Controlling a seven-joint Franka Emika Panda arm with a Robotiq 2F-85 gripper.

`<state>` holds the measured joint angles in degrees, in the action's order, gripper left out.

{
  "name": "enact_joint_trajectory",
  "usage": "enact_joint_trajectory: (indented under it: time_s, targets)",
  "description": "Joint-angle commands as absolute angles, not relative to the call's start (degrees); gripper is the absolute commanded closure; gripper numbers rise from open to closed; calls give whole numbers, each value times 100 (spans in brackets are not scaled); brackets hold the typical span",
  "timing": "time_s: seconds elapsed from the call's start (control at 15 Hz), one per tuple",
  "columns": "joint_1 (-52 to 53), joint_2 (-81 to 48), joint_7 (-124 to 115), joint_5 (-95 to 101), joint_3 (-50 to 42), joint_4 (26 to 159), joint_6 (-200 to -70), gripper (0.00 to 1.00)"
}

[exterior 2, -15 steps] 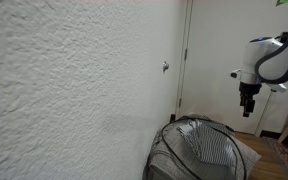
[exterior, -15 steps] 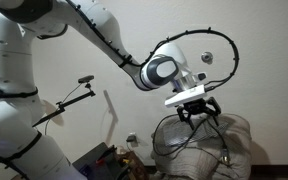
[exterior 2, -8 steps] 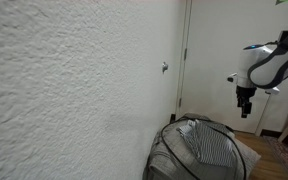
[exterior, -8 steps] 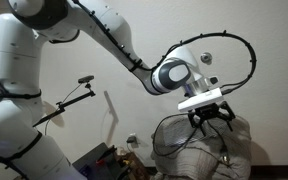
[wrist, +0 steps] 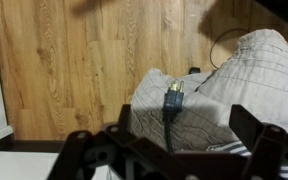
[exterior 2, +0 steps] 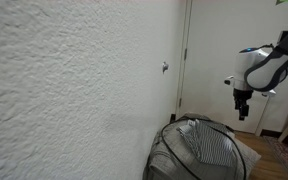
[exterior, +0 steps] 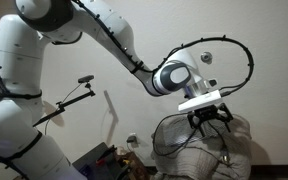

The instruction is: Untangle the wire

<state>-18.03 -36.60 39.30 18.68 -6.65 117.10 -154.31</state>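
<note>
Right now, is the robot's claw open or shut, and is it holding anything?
Gripper: open, holding nothing; the wire lies on the cloth below it.

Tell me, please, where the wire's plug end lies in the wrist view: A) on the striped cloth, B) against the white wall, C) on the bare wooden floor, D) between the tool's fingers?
A: the plug end of the wire rests on the striped cloth, clear of the open tool.
</note>
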Motion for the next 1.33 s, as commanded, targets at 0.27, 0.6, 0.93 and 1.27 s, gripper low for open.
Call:
enact_joint_trajectory:
  time_s: [0.27,0.6,0.93,1.27]
  targets:
    - [-2039,-4490,4258,1637,-347,10959,-15017,0]
    - [-2064,-4831,4229,1693,-411,10488,-14968,0]
    - [-2140,-5198,4279,1703,-419,9993,-14783,0]
    - [-2120,-5458,4360,1743,-455,9709,-14726,0]
